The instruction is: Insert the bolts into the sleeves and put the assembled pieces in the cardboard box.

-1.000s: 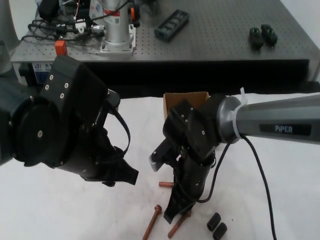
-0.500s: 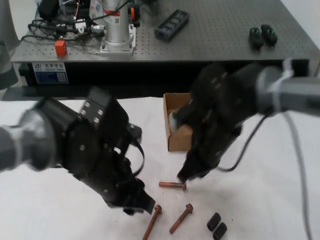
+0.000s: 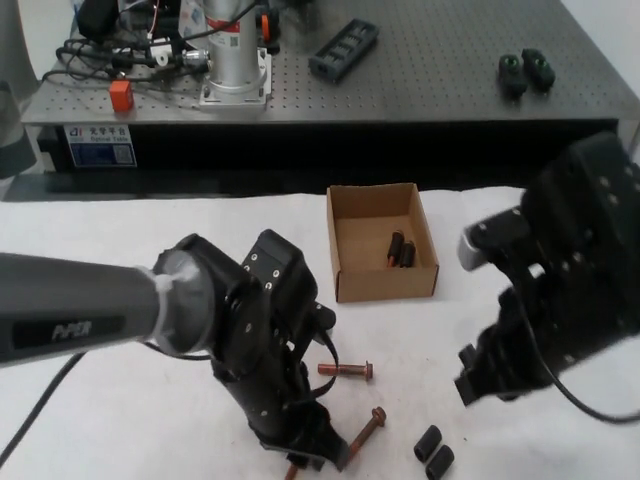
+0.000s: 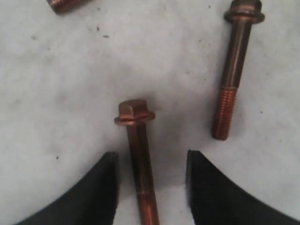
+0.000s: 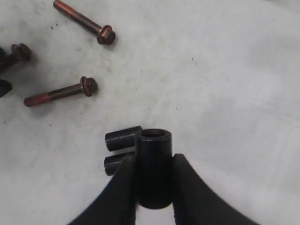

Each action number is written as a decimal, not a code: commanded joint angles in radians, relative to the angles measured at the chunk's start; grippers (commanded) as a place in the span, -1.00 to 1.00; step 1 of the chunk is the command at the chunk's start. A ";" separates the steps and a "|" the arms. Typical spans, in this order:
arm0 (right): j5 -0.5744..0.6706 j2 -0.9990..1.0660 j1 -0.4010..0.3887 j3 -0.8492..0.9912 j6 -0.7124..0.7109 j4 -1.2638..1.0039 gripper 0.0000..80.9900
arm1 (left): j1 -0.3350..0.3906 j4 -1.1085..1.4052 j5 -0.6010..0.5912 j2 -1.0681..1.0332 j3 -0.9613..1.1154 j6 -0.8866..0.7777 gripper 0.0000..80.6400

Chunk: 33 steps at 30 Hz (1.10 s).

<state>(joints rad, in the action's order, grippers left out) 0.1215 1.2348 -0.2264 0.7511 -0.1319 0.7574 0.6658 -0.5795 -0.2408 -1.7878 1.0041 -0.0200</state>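
Three copper bolts lie on the white cloth. One bolt lies between the fingers of my open left gripper, which hangs low over it at the front. A second bolt lies beside it, and a third lies farther back. My right gripper is shut on a black sleeve, held above the cloth at the right. Two loose sleeves lie side by side below it. The cardboard box holds dark assembled pieces.
Behind the cloth stands a perforated metal bench with a metal post, cables, a black tray and two dark parts. The cloth's left side and the strip between box and right arm are bare.
My left arm has come down and forward until its gripper straddles the front bolt. My right arm has swung from above the bolts, past the box, out to the right.
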 commanded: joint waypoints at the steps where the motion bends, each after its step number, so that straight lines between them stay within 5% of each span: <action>1: 0.013 -0.043 0.006 -0.016 0.014 -0.007 -0.98 | 0.003 0.009 0.026 -0.027 0.006 0.006 -0.17; 5: 0.013 -0.106 0.006 -0.036 0.027 -0.006 -0.98 | 0.006 0.001 0.062 -0.051 0.013 0.006 -0.32; 9: 0.013 -0.152 0.006 -0.036 0.027 -0.008 -0.98 | 0.006 -0.047 0.032 -0.046 0.020 0.006 -0.98; 19: 0.114 -0.263 0.006 -0.104 0.094 -0.039 -0.98 | -0.006 0.012 -0.018 0.117 0.085 -0.099 -0.98; 22: 0.246 -0.336 0.006 -0.182 0.094 -0.075 -0.98 | -0.021 0.219 -0.034 0.246 0.024 -0.169 -0.98; 27: 0.566 -0.366 -0.048 -0.318 0.234 -0.301 -0.98 | -0.037 0.768 -0.275 0.398 -0.175 -0.386 -0.98; 33: 0.563 -0.300 -0.145 -0.363 0.429 -0.773 -0.98 | -0.037 1.166 -0.373 0.411 -0.318 -0.633 -0.98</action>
<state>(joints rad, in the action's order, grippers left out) 0.6651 0.9115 -0.3531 0.3842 0.2300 0.1617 0.6285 0.4014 -0.5692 -1.3815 0.7360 -0.5296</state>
